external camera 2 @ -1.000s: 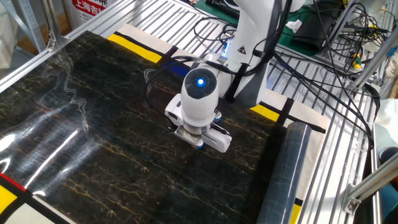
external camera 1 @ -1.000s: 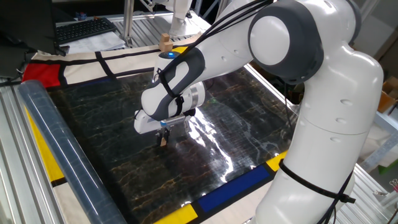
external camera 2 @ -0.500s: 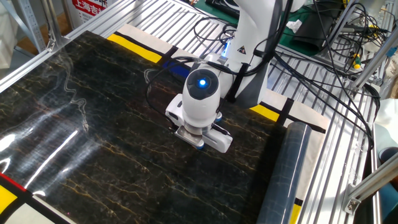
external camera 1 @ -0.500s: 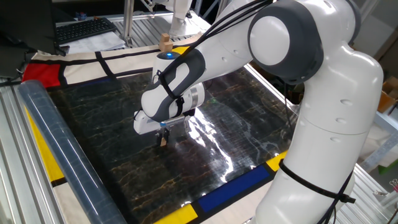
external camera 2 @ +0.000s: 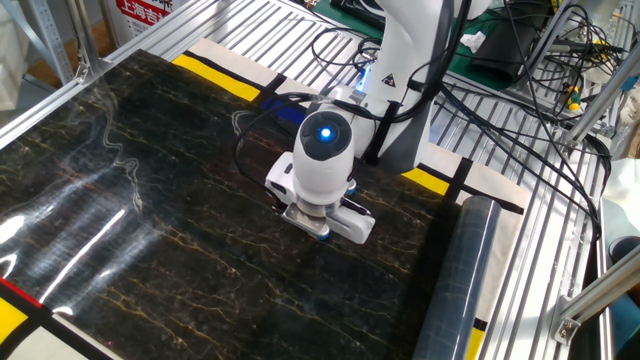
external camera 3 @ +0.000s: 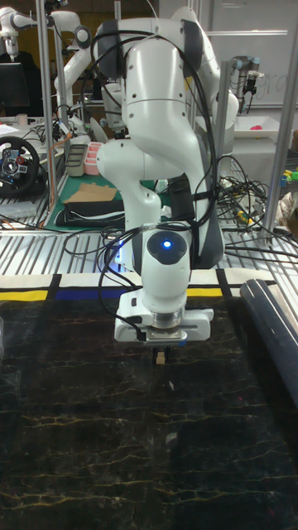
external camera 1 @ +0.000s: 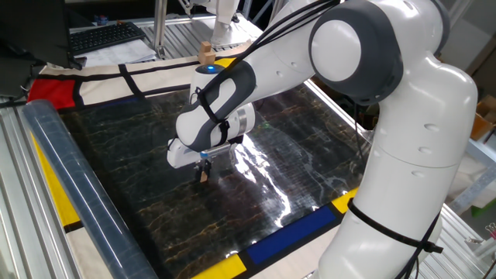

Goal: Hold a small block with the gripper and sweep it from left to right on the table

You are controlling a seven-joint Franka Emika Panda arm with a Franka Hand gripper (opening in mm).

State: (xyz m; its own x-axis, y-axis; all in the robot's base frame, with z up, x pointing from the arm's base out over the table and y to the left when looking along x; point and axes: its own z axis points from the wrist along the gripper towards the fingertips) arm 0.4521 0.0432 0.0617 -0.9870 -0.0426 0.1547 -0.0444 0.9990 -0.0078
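Almost nothing has changed in the last second. My end effector (external camera 1: 204, 171) sits in nearly the same spot as it did a second ago, low over the dark surface (external camera 1: 116, 155). In the other fixed view my wrist has kept about the same distance from the grey roll (external camera 2: 458, 280) that lies along the edge.

My end effector is closed tight on the small block (external camera 1: 203, 176). The block pokes out just below my fingertips (external camera 3: 157, 354), and it looks tan against the black sheet. In the tall fixed view I see the small block (external camera 3: 157, 359) hanging right under the wrist. I think its bottom touches the surface, or is only just above it, but it is too tiny for me to be sure.

The block is near the middle of the surface, well apart from the grey roll. A bigger tan block (external camera 1: 205, 53) stands far off, past the edge of the black sheet. That one is not mine to move.

So I think my sweep is barely moving, or it has paused. Most of the sideways slide may be yet to do. My grip looks good, so I can keep the block low and push it along.
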